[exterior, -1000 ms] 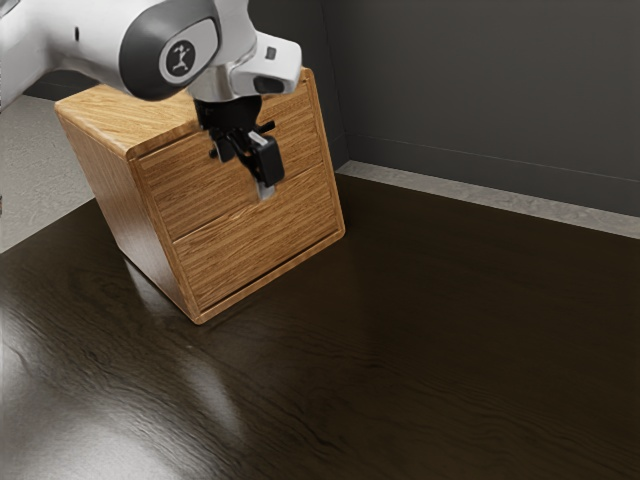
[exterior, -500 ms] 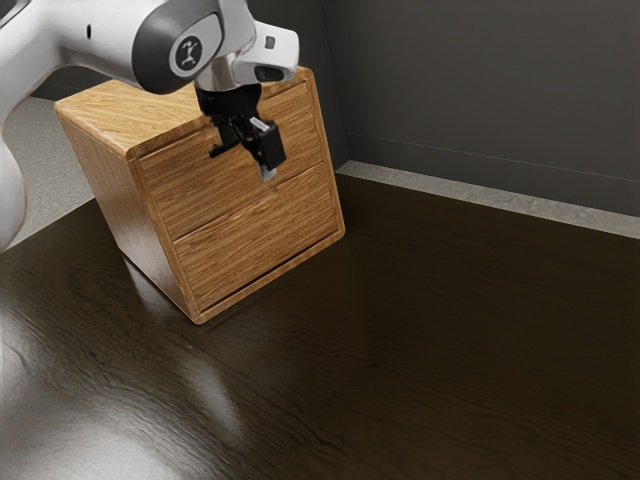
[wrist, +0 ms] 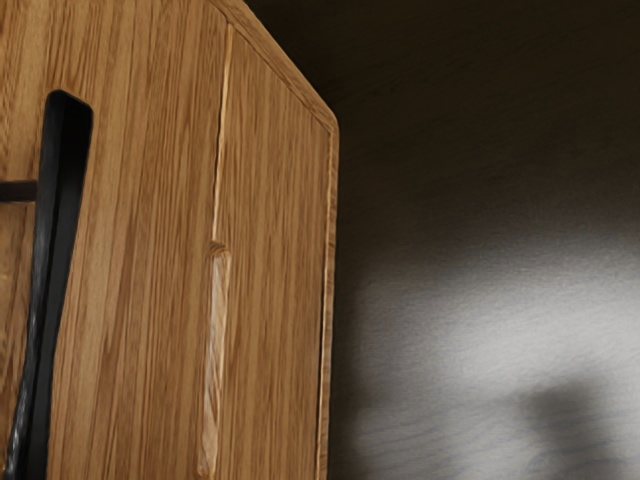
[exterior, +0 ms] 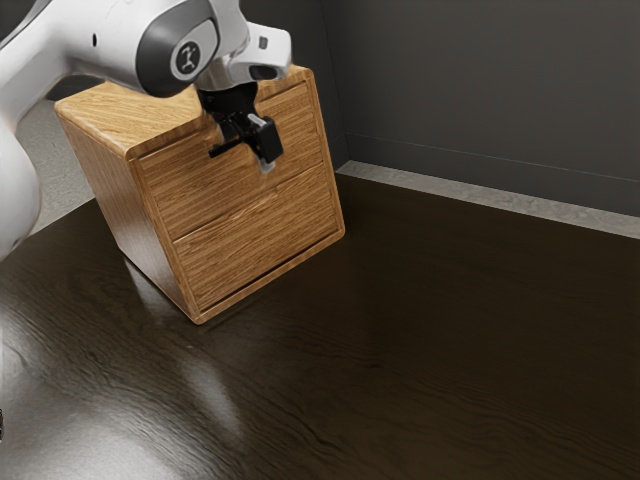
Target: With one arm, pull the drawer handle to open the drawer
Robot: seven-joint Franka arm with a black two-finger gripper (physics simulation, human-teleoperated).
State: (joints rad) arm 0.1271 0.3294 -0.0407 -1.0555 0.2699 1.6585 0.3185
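A dark wooden table point(exterior: 420, 340) takes up most of the exterior view, and a light oak cabinet point(exterior: 110, 115) stands on it toward that view's left, near the back wall. The white arm point(exterior: 110, 40) comes in from the upper left and bends down over the cabinet's top front edge. The cabinet has two drawer fronts. The upper drawer point(exterior: 190, 190) and the lower drawer point(exterior: 260, 240) both sit flush with the frame, so nothing is open yet.

Over the last second the gripper point(exterior: 262, 148) has moved up and in. It was low on the upper front, close to the seam between the drawers, and it now hangs higher and tight against the upper front. The cabinet and both fronts have not shifted.

The wrist view looks along the oak face at close range. The long black handle point(wrist: 48, 280) runs just beside the hand, standing off the wood on a short post. From the side the claw is a dark cluster against the wood, and it cannot be told whether it is open or closed on anything.

This looks like the end of the approach, and no pulling has begun. The next move probably calls for a sure hold on the handle, then a straight draw away from the cabinet's face.
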